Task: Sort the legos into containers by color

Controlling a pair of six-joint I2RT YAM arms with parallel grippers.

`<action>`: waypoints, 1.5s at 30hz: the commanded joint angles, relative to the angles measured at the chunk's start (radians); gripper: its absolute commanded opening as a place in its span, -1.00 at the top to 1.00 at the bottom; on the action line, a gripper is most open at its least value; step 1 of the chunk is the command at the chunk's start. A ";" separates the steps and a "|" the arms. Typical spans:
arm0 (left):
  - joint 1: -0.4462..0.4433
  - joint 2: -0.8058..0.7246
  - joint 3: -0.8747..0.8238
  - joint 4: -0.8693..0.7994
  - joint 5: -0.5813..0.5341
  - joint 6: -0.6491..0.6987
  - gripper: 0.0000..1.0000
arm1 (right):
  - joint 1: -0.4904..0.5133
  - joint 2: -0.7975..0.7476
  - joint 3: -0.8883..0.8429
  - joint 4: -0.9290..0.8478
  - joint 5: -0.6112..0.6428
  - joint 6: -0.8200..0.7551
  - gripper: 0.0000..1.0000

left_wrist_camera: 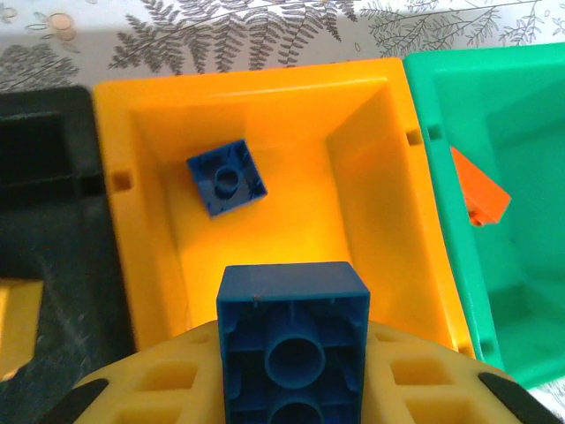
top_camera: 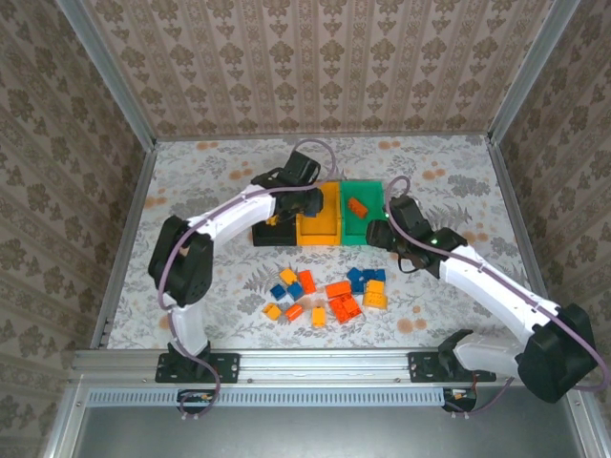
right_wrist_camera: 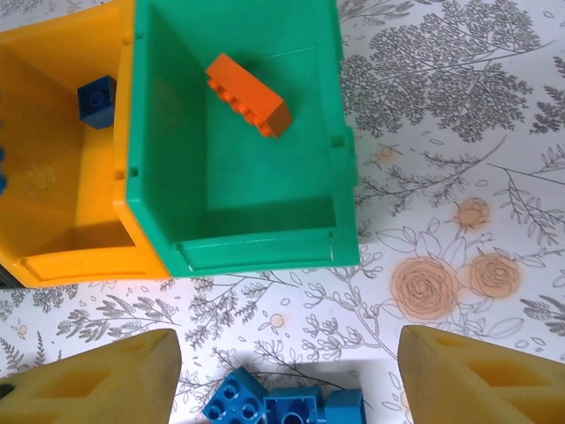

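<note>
Arms fold inward from their bases at 6 o'clock. The left one rises to an elbow at 9 o'clock, then stretches toward centre; its left gripper [left_wrist_camera: 293, 358] points down over the yellow-orange rectangular plastic bin [left_wrist_camera: 247, 78], clamped on a blue studded plastic brick [left_wrist_camera: 293, 296]. Another small blue brick [left_wrist_camera: 226, 177] lies inside. The right gripper [right_wrist_camera: 287, 375], jaws wide apart, hangs above blue bricks [right_wrist_camera: 282, 408] at 6 o'clock of the green plastic bin [right_wrist_camera: 265, 252], which holds an orange-red brick [right_wrist_camera: 249, 94].
</note>
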 commanded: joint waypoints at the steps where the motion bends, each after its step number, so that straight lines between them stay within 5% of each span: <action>1: -0.009 0.051 0.075 -0.024 0.018 0.028 0.33 | -0.009 -0.044 -0.035 -0.044 0.022 0.020 -0.38; 13: -0.021 0.192 0.189 -0.059 0.032 0.017 0.12 | -0.013 -0.055 -0.123 -0.048 -0.014 0.077 -0.48; 20: -0.021 0.152 0.167 -0.031 0.050 -0.002 -0.33 | -0.012 -0.039 -0.147 -0.037 -0.049 0.093 -0.52; 29: -0.040 -0.111 -0.010 0.077 0.106 -0.034 -1.00 | -0.014 0.057 -0.174 -0.001 -0.127 0.077 -0.25; 45: -0.077 -0.506 -0.462 0.098 -0.003 -0.094 -1.00 | -0.014 0.207 -0.218 0.004 -0.106 0.083 0.06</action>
